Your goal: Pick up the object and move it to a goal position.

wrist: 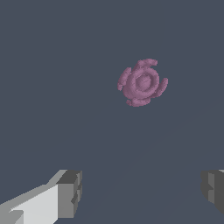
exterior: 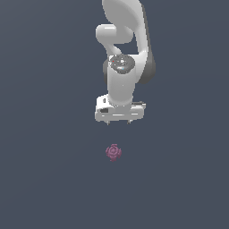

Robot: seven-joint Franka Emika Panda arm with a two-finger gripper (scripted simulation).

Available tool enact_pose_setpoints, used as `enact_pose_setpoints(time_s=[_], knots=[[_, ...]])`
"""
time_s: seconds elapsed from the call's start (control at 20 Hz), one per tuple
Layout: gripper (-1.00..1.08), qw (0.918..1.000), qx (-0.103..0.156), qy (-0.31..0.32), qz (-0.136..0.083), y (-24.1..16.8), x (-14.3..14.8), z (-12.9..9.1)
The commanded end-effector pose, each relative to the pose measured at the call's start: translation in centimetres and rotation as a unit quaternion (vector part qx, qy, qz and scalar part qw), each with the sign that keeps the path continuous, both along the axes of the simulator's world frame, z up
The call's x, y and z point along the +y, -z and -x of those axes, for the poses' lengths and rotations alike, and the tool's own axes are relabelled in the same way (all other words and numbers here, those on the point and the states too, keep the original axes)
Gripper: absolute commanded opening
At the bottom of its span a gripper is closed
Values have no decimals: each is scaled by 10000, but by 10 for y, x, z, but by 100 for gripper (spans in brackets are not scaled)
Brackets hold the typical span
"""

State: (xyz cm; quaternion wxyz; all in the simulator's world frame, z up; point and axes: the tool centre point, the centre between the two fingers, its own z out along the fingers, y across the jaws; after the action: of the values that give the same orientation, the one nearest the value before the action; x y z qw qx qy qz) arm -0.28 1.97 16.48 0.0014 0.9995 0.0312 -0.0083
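Note:
The object is a small knobbly magenta-pink lump lying on the flat grey surface, below the arm in the exterior view. It also shows in the wrist view, round with raised lobes around a ringed centre. My white gripper hangs above the surface, apart from the object and pointing down. In the wrist view the gripper is open and empty, its two fingers wide apart, one grey fingertip at one edge and the other at the opposite edge. The object lies ahead of the gap between them, not inside it.
The white arm rises behind the gripper to the exterior view's top. The plain dark grey surface spreads around the object in every direction.

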Motion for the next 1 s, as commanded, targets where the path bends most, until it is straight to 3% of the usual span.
enact_pose_setpoints(time_s=[0.0, 0.55, 0.95], knots=[[100, 10000, 0, 0, 0, 0, 0, 0], [100, 9996, 116, -212, 132, 3, -5, 7], [100, 9992, 103, -357, 122, 6, -5, 1]])
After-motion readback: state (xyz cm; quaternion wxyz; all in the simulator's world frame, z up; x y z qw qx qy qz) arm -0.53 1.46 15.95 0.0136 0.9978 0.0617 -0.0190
